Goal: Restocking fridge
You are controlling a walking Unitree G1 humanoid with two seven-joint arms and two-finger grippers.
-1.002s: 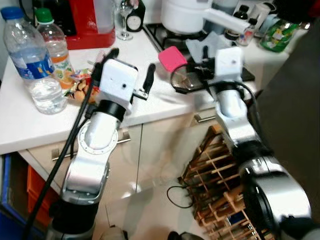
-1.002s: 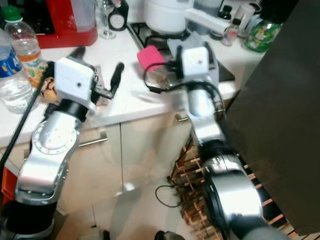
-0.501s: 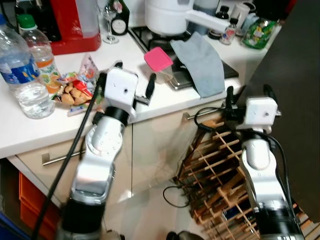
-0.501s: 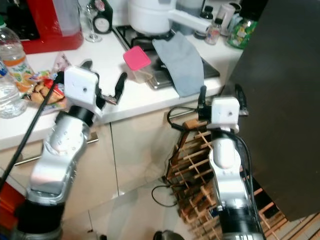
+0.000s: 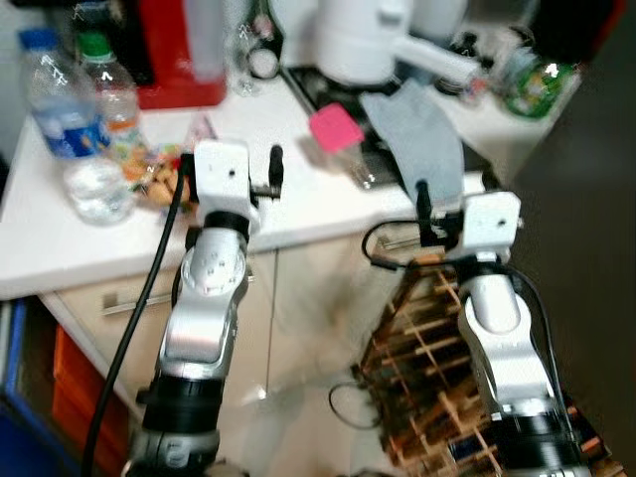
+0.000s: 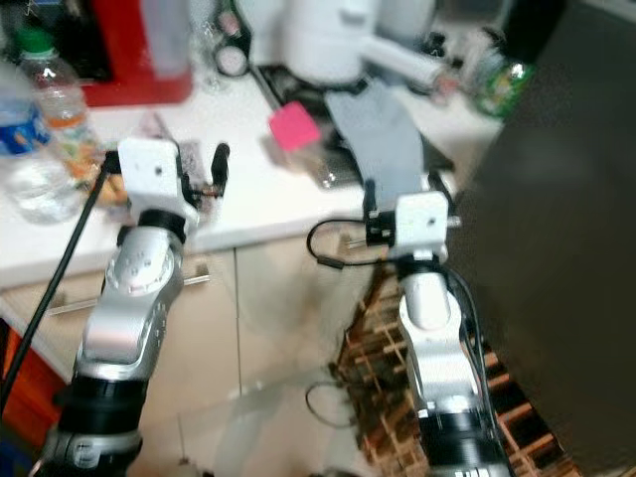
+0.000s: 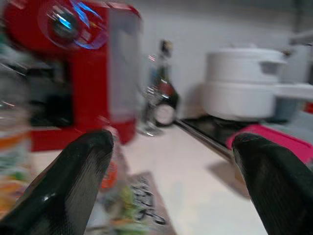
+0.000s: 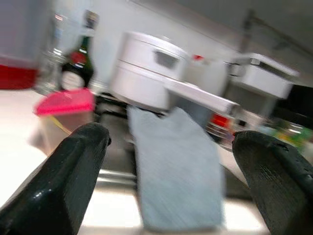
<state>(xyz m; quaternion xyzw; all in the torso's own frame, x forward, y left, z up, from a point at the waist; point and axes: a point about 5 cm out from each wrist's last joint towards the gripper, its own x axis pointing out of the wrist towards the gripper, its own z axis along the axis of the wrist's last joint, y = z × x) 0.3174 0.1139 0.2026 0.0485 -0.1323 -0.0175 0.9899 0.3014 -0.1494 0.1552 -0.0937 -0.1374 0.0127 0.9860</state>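
Two water bottles (image 5: 75, 129) upright at the far left of the white counter (image 5: 298, 199), likely stock for the fridge, with a pile of snack packets (image 5: 159, 169) just right of them. Dark panel (image 5: 586, 248) at the right edge, possibly the fridge door; cannot tell for sure.

Left gripper (image 5: 238, 164) raised over the counter's near edge, just right of the packets, fingers spread wide and holding nothing. Right gripper (image 5: 452, 204) level with it and nearer, in front of the counter edge before a grey cloth (image 5: 422, 139), above a wooden wine rack (image 5: 427, 348); fingers likewise wide apart and empty.

Farther out: pink-lidded container (image 5: 343, 139) beside the cloth, white pot (image 5: 373, 40) on the hob behind, red appliance (image 5: 184, 50) at the far left.

Judging by this, still at the approach step, nothing picked yet. Next move probably calls for swinging the left gripper leftward to a bottle and closing around its body without toppling its neighbour.
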